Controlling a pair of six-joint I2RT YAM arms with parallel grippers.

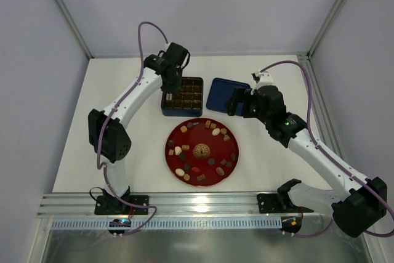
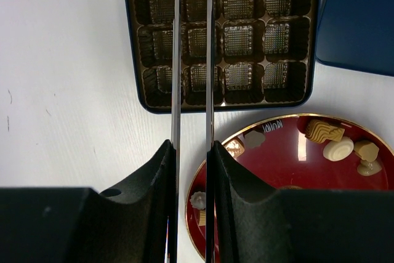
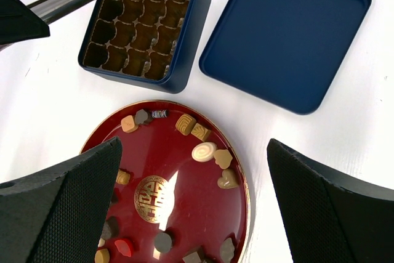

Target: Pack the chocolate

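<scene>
Many small chocolate pieces (image 1: pixel 215 132), brown, tan and cream, lie on the round red plate (image 1: pixel 203 138). They also show in the left wrist view (image 2: pixel 338 149) and the right wrist view (image 3: pixel 204 151). The dark blue box (image 1: pixel 192 80) with a brown grid tray stands behind the plate. My left gripper (image 1: pixel 167 95) is shut on long metal tongs (image 2: pixel 176 60) that reach over the box (image 2: pixel 228 106); I cannot tell if their tips hold anything. My right gripper (image 1: pixel 237 103) is wide open and empty above the box's blue lid.
The box's dark blue lid (image 1: pixel 220 93) lies upturned right of the box, under my right gripper; it also shows in the wrist views (image 2: pixel 360 23) (image 3: pixel 283 35). A metal rail (image 1: pixel 203 204) runs along the table's near edge. Walls close in the back and sides.
</scene>
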